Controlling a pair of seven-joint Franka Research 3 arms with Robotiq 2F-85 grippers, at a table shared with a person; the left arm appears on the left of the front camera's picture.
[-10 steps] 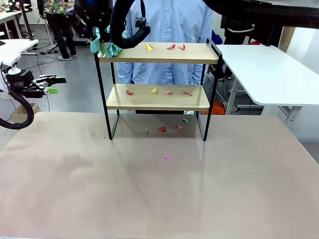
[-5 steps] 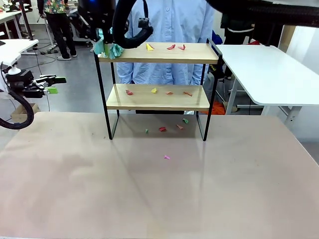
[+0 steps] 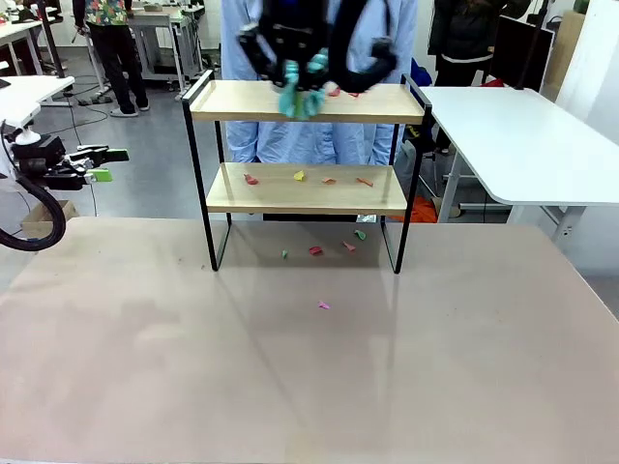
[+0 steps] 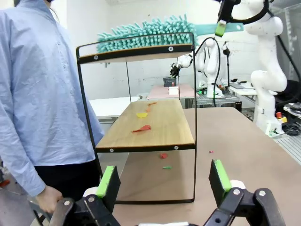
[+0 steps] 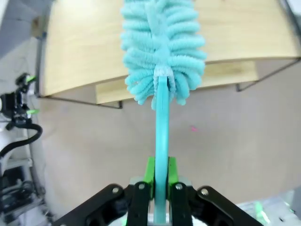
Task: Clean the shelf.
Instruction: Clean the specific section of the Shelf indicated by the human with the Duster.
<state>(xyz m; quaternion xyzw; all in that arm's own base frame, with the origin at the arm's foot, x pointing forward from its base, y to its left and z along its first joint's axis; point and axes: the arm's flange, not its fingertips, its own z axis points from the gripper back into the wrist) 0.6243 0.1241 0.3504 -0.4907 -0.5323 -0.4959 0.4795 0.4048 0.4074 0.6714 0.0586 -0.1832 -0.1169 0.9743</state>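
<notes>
The right gripper is clamping its green pads hard together on the flat teal handle of the duster, jaws shut on it with no gap showing. The fluffy head is reaching out over the top board of the shelf. The shelf is standing at the far middle of the table, in the upper centre of the front view, with a person in a blue shirt right behind it. Half a second ago the head was sitting at the left end of that board. Now it is blurring across the middle, over the spot where a yellow scrap was lying, and whether that scrap is being pushed along or merely hidden under the fibres cannot be told. The red scraps are lying just right of the head, so the sweep is probably under way and the top board is only partly done. The lower board is carrying its coloured bits as before, and the loose pieces under the shelf are lying unmoved, so most of the cleaning seems to be ahead. The left gripper is waiting at the left edge of the front view, jaws wide apart and holding nothing, well apart from the shelf and unmoved over the last second.
</notes>
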